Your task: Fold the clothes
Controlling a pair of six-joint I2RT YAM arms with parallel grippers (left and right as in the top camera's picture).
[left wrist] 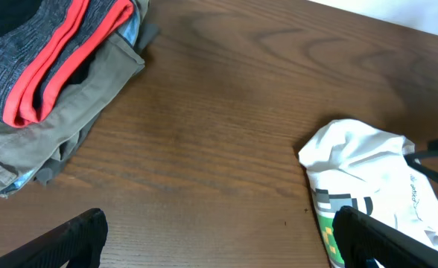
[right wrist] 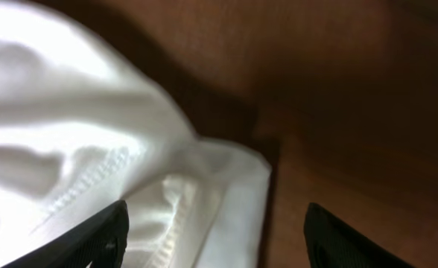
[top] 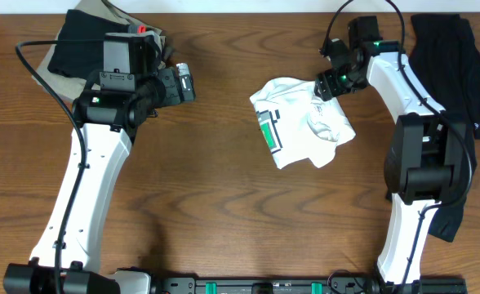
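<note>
A white T-shirt (top: 304,122) with a green-grey print lies crumpled in a small heap at the table's middle right. It also shows in the left wrist view (left wrist: 368,186) and fills the left of the right wrist view (right wrist: 92,134). My right gripper (top: 331,84) is open, low over the shirt's upper right edge, with a hemmed edge of cloth between its fingers (right wrist: 215,238). My left gripper (top: 187,83) is open and empty, well left of the shirt, above bare wood (left wrist: 219,242).
A pile of folded garments (top: 93,37), khaki, dark grey and red, sits at the back left, also in the left wrist view (left wrist: 48,82). Black garments (top: 460,90) lie along the right edge beside the right arm's base.
</note>
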